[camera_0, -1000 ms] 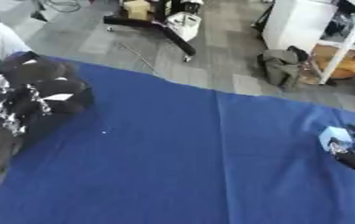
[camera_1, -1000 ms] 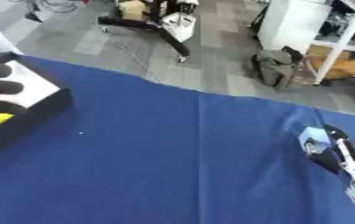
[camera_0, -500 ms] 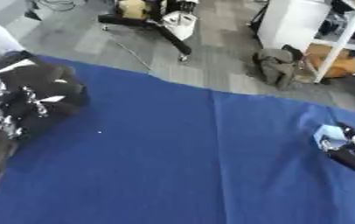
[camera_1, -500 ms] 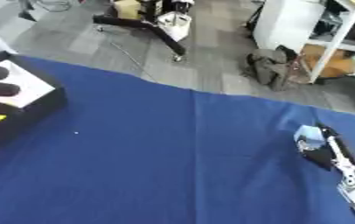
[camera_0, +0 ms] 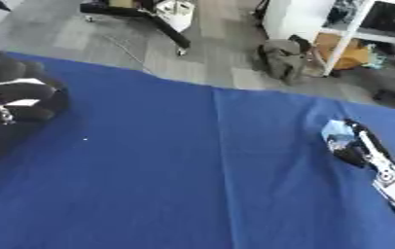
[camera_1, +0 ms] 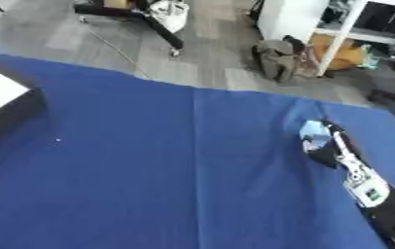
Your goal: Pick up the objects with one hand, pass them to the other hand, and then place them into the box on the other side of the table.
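The counter is covered with a blue cloth, with a straight crease running from its far edge toward the near edge, slightly right of centre.

Right hand: located near the right edge of the counter, arm entering from the lower right corner. The fingers are open at a small light-blue and white object, which lies on the cloth at the fingertip end of the hand. The hand is spread open, not closed on this object. A silver and white section of the forearm, carrying a green mark, extends behind the hand toward the lower right.

Left hand: located at the left edge of the counter in the left eye view, seen as a black mass with white patches. Whether its fingers are straight or curled cannot be determined.

Box: located at the left edge of the counter in the right eye view. It has dark walls and a white upper surface. It is well apart from the light-blue and white object, on the opposite side of the counter.

Beyond the far edge of the counter is a grey floor. A dark bag rests on it beside a white cabinet.
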